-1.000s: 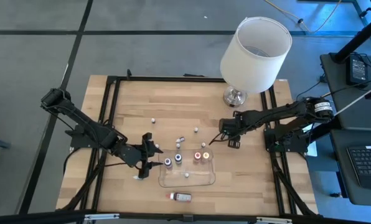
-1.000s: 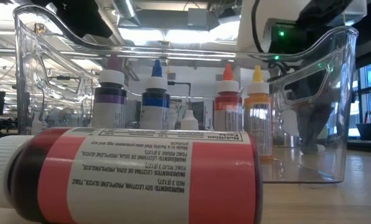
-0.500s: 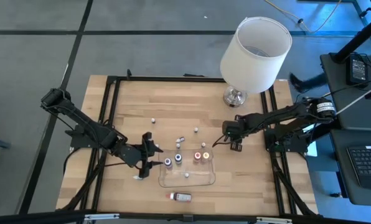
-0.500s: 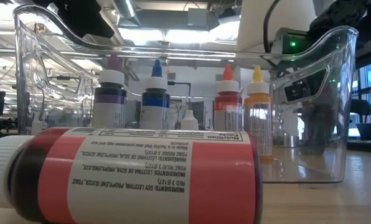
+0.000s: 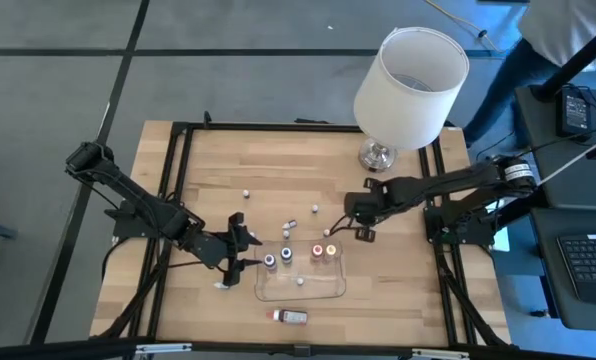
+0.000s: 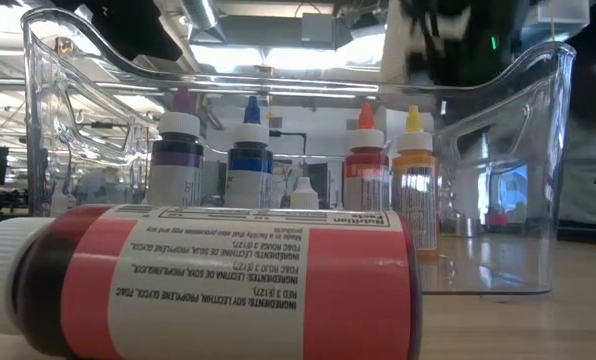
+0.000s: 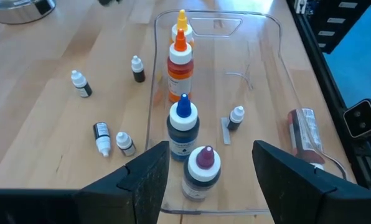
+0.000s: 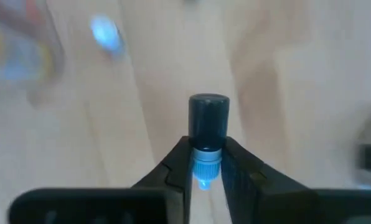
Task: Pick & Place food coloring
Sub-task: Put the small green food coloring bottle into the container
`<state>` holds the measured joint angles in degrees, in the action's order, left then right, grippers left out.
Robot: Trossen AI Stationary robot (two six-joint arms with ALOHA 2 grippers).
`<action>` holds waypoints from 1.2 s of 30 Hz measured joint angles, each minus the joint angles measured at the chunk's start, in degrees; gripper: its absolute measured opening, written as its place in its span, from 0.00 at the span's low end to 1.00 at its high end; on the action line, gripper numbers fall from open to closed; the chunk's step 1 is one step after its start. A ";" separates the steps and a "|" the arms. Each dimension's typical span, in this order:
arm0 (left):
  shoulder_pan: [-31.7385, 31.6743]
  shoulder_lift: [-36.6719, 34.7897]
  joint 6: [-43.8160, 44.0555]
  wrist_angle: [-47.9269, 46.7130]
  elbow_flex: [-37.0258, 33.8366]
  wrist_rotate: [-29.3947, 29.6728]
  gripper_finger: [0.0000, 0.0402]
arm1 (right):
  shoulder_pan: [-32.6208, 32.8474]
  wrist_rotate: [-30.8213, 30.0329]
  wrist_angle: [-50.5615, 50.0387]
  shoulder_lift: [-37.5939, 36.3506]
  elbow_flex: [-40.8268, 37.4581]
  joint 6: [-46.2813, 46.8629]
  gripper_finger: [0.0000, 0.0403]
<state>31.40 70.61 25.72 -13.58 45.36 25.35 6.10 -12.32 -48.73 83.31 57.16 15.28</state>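
Observation:
Several tiny food coloring bottles lie scattered on the wood: [image 5: 246,192], [image 5: 316,209], [image 5: 290,225]. Taller dropper bottles [image 7: 183,124] stand upright in a clear tray [image 5: 323,290], with one tiny bottle [image 7: 236,116] standing on its floor. A red-labelled bottle [image 5: 290,316] lies on its side near the table's near edge. My right gripper [image 5: 362,234] is to the right of the tray's far right corner, shut on a tiny dark bottle [image 8: 208,118]. My left gripper [image 7: 204,168] waits open at the tray's left end. My right gripper pinches the tiny dark bottle by its cap end [image 8: 205,159], between the two fingers [image 8: 240,169]. The dark body sticks out forward past the fingertips, along the line of the fingers. Blurred wood shows behind the bottle, which appears lifted clear of the table.
A white-shaded lamp [image 5: 410,72] stands on its metal base [image 5: 376,155] at the table's far right, close behind the right arm. A black frame [image 5: 183,180] runs round the tabletop. A person [image 5: 568,25] is beyond the far right corner.
My right gripper, shut on the tiny bottle, has moved a short way toward the table's left edge, closer to the tray, and is blurred with motion in its wrist view. A person has come into view beyond the table's far right corner.

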 joint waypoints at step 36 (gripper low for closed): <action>0.00 0.00 0.04 0.06 0.00 0.52 0.56 | 20.99 4.86 -6.07 37.08 38.26 5.76 0.19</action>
<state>31.40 70.61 25.76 -13.52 45.36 25.87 27.09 -7.46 -54.80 120.38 95.42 21.04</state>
